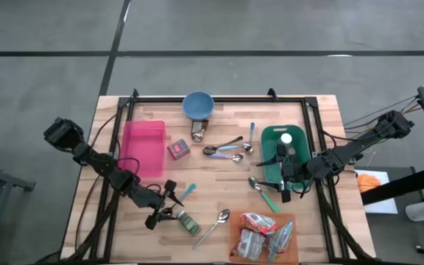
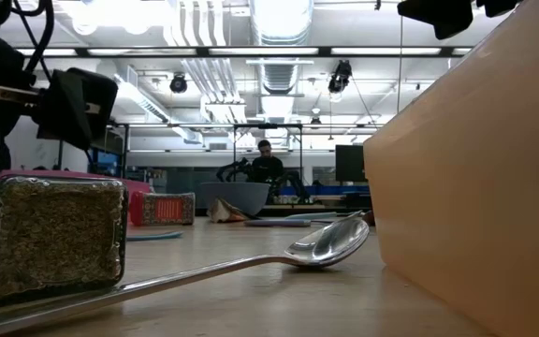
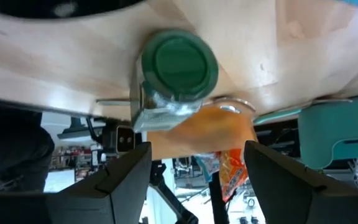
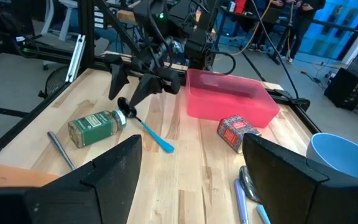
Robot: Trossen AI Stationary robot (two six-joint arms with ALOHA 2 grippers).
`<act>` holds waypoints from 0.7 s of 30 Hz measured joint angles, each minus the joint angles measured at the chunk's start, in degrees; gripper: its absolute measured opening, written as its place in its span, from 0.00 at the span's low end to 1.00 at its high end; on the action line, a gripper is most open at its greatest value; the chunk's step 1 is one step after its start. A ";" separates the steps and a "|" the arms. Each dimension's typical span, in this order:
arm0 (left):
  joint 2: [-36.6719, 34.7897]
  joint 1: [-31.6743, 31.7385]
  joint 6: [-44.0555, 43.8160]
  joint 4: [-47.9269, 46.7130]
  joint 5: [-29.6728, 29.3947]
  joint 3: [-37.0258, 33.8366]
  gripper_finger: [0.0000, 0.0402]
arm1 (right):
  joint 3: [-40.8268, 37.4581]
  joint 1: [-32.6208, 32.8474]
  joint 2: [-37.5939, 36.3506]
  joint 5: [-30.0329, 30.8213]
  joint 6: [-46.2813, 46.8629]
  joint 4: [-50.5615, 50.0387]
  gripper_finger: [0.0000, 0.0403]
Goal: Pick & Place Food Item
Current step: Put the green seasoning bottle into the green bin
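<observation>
The left gripper [image 1: 169, 204] is seen low over the table's [image 1: 219, 188] near left part, its fingers [image 3: 126, 177] spread, with nothing held between them. A spice jar [image 1: 188, 222] with a green lid [image 3: 179, 62] lies on its side just ahead of that gripper; in the left wrist view the lid faces the camera and the jar sits between the two fingers' lines but apart from them. A long spoon [image 1: 216, 224] lies just beside the jar, and an orange tray [image 1: 263, 237] holding snack packets [image 1: 260, 232] stands at the near edge to the right. The right gripper [image 1: 285, 184] is held over the near end of a green bin [image 1: 284, 151] on the right side, its fingers [image 4: 114, 168] also spread and empty. A pink bin [image 1: 144, 147] stands on the left, with a small red box [image 1: 178, 150] just beside it. A blue bowl [image 1: 198, 104] is placed at the far edge, and several spoons [image 1: 227, 149] lie near the middle. A blue-handled utensil [image 1: 185, 193] lies near the left gripper. In the low view, a person [image 2: 268, 167] is seen far off in the room behind the table.
</observation>
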 joint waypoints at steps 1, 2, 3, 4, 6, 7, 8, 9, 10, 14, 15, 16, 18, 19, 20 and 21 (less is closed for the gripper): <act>0.18 0.00 0.00 -0.09 0.02 0.00 0.64 | 0.00 0.00 0.00 0.00 0.00 -0.01 0.69; 0.38 0.00 0.00 0.02 -0.07 0.00 0.64 | 0.00 0.00 0.00 0.00 0.00 -0.01 0.69; 0.55 0.02 0.00 0.02 -0.27 0.00 0.64 | 0.00 0.00 0.00 0.00 0.00 -0.01 0.69; 0.73 0.04 0.00 0.02 -0.60 0.00 0.64 | 0.00 0.00 0.00 0.00 0.00 -0.01 0.69; 1.20 0.07 0.00 0.06 -0.79 0.02 0.64 | 0.00 0.00 0.00 0.00 0.00 -0.01 0.69; 1.39 0.07 0.01 0.05 -0.84 0.06 0.64 | 0.00 0.00 0.00 0.00 0.00 -0.03 0.69; 1.50 0.06 0.01 0.16 -1.05 0.07 0.64 | 0.00 0.00 0.00 0.00 0.00 -0.03 0.69; 1.51 0.07 0.00 0.29 -1.14 0.07 0.64 | 0.01 0.00 0.00 0.00 0.00 -0.03 0.69; 1.60 0.07 0.00 0.37 -1.21 0.09 0.64 | 0.00 0.00 0.00 0.00 0.00 -0.01 0.69; 3.31 0.03 0.01 3.12 -1.21 0.18 0.64 | 0.00 0.00 0.00 0.00 0.00 -0.01 0.69; 4.09 -0.07 0.02 4.28 -1.21 0.22 0.64 | 0.00 0.00 0.00 0.00 -0.01 -0.02 0.69; 5.10 -0.23 0.02 5.58 -1.21 0.21 0.64 | 0.00 0.00 0.00 0.00 0.00 -0.03 0.69; 7.21 -0.33 0.02 8.85 -1.20 0.17 0.64 | 0.00 0.00 0.00 0.00 0.00 -0.01 0.69; 8.08 -0.35 0.02 10.84 -1.21 0.15 0.64 | 0.00 0.00 0.00 0.00 0.00 -0.03 0.69; 8.75 -0.37 0.02 13.07 -1.25 0.17 0.64 | 0.00 0.00 0.00 0.00 0.00 -0.01 0.69; 9.16 -0.37 0.02 15.00 -1.69 0.18 0.64 | 0.00 0.00 0.00 0.00 -0.02 -0.01 0.69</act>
